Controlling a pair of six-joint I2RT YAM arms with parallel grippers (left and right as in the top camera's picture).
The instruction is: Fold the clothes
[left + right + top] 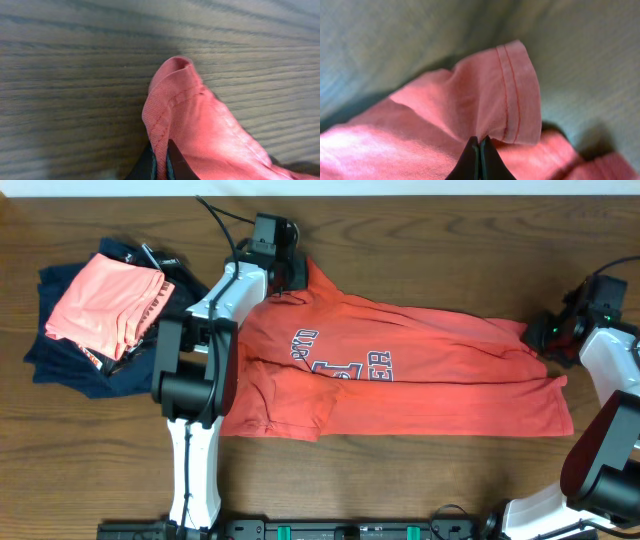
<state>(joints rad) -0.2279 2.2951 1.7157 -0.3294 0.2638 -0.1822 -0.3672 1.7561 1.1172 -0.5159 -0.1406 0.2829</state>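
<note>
The T-shirt (430, 380) looks soft, light and floppy, best held by its hems. Left jaws pinch its upper-left edge, right jaws its upper-right hem, both closed tight.

Navy-and-white chest lettering (341, 363) on the red-orange T-shirt (450, 380), largely illegible

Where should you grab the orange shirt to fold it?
Probably by its stitched edges at the far corners, coming in from the outer ends. The shirt lies flat and spread on the table, so only an edge can be pinched. The left hand and right hand each pinch such an edge.
</note>
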